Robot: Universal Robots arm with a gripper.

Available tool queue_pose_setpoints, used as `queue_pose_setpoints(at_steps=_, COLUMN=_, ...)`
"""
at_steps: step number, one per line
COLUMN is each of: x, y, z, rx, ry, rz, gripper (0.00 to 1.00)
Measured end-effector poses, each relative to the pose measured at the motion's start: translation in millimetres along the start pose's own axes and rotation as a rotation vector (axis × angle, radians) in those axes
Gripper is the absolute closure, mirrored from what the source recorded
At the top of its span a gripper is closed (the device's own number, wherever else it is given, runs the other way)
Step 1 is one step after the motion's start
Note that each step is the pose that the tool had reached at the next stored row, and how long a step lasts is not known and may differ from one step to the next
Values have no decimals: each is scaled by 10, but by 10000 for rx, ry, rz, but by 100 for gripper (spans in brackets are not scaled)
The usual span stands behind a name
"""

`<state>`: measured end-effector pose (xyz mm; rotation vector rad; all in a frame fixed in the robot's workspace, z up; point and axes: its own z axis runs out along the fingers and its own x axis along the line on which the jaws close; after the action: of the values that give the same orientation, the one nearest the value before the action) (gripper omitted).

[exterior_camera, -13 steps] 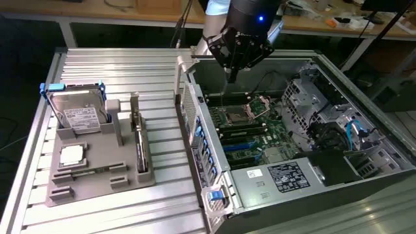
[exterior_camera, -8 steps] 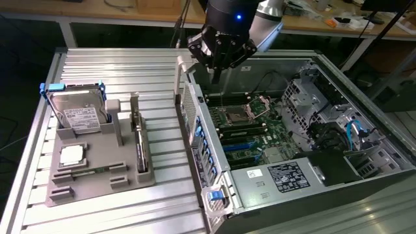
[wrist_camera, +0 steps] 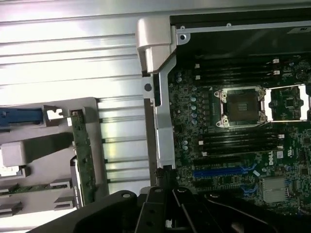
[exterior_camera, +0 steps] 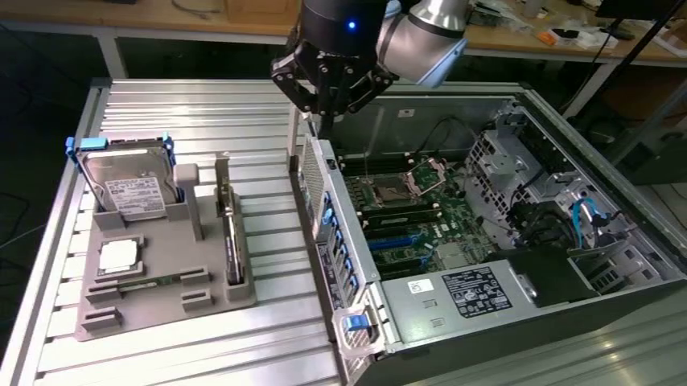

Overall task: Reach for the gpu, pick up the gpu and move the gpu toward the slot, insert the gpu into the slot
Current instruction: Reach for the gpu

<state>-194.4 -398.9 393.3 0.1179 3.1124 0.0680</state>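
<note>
Your gripper (exterior_camera: 327, 114) is closed, fingers pressed together, with nothing in its grasp. It hangs just above the rim of the open computer case (exterior_camera: 419, 112), on the case's side toward the exterior view's left. The gpu (exterior_camera: 231, 245) stands on edge in a gray holder (exterior_camera: 215, 301) on the ribbed metal table, apart from the gripper and near a hard drive (exterior_camera: 134, 193). The blue slot (wrist_camera: 221, 172) lies on the motherboard inside the case.

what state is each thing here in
gpu: standing on edge in the grey holder, not gripped
slot: empty
fingers: shut, holding nothing, above the case's wall
cpu socket: cover plate flipped open
hard drive: standing in the holder
computer case: side open
</note>
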Motion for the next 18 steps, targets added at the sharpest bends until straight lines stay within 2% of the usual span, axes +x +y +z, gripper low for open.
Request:
queue_pose_setpoints(at_steps=2, x=75, y=-6, z=-2, rx=0, ry=0, rz=0, gripper=89)
queue_pose_setpoints(at_steps=4, x=232, y=-18, z=-6, rx=0, ry=0, rz=-1, gripper=89)
queue_pose_setpoints(at_steps=7, x=402, y=-30, z=-11, rx=1, ry=1, rz=0, gripper=89)
queue_pose_setpoints(at_steps=18, x=845, y=-64, z=-21, rx=1, ry=1, rz=0, gripper=89)
